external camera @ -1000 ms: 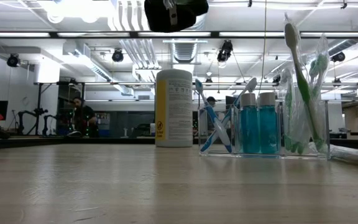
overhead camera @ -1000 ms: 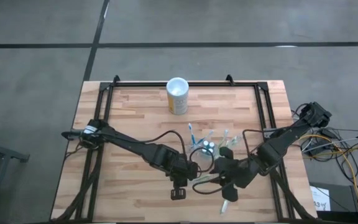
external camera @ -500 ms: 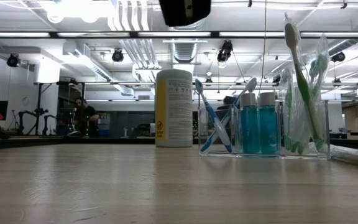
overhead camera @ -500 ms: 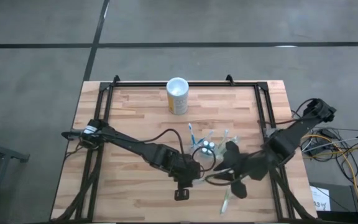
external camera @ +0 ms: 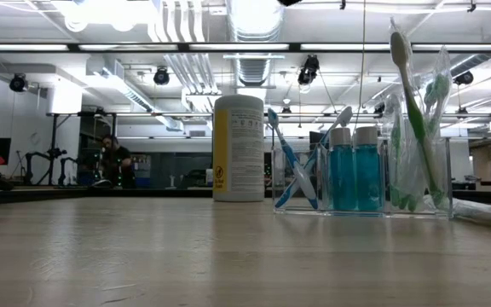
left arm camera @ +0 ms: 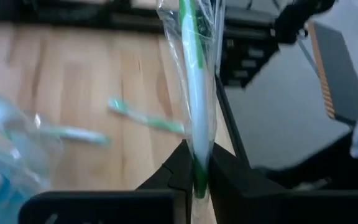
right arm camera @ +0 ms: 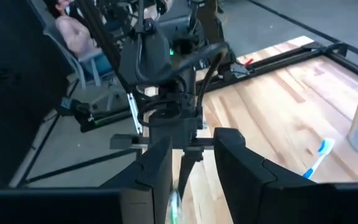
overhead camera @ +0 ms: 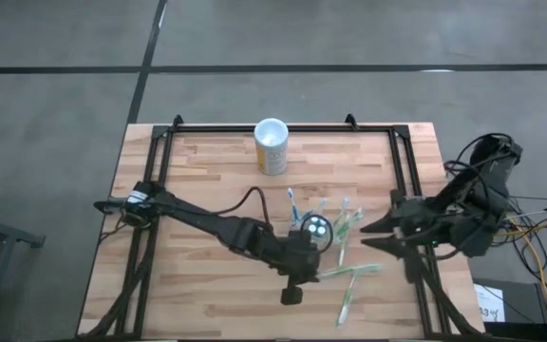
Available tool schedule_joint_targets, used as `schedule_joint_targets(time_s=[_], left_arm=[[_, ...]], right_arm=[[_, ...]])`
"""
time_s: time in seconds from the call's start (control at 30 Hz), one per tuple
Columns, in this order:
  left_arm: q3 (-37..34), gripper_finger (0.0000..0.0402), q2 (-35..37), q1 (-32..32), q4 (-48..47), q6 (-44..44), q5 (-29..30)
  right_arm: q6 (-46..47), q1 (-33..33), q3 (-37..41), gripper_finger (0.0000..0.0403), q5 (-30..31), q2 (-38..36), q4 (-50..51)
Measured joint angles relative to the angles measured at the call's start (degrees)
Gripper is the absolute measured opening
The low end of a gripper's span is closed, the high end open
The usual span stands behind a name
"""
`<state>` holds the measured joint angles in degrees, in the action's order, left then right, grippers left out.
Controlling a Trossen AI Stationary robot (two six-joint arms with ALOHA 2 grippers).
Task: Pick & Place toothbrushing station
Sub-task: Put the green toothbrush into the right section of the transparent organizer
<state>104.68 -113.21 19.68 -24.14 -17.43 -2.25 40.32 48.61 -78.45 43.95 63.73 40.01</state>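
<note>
Butcher-block table (overhead camera: 198, 171) stands in the high view. Near its middle stands the toothbrushing station (external camera: 361, 183), clear, holding blue bottles and toothbrushes. Just beside it, the left gripper (left arm camera: 194, 163) pinches a wrapped green toothbrush (left arm camera: 194, 81). Another wrapped brush (overhead camera: 348, 302) lies nearby. Over the table's right side, the right gripper (right arm camera: 190, 163) hangs with fingers parted, empty. A white canister (overhead camera: 271, 146) stands well apart.
</note>
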Motion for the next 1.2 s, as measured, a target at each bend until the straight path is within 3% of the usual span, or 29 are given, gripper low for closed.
schedule_joint_targets(time_s=[0.33,0.5,0.67,1.0,1.2], left_arm=[[0.00,0.0027,1.02,-1.44,17.09,5.46,2.09],[0.00,0.0042,2.51,-2.25,20.51,8.13,4.30],[0.00,0.0028,4.42,-2.47,21.70,11.33,10.09],[0.02,0.0046,5.49,-2.71,24.59,14.20,11.20],[0.02,0.0026,5.49,-2.98,24.35,14.29,11.20]], right_arm=[[-0.41,2.56,0.29,0.0105,3.99,-0.91,0.17],[-5.66,3.20,0.30,0.0106,12.68,-0.96,0.10],[-7.37,4.03,0.26,0.0103,19.29,-2.33,-0.11],[-9.28,4.43,0.26,0.0103,22.44,-2.57,-0.78],[-23.39,5.02,0.26,0.0105,21.39,-2.05,-9.83]])
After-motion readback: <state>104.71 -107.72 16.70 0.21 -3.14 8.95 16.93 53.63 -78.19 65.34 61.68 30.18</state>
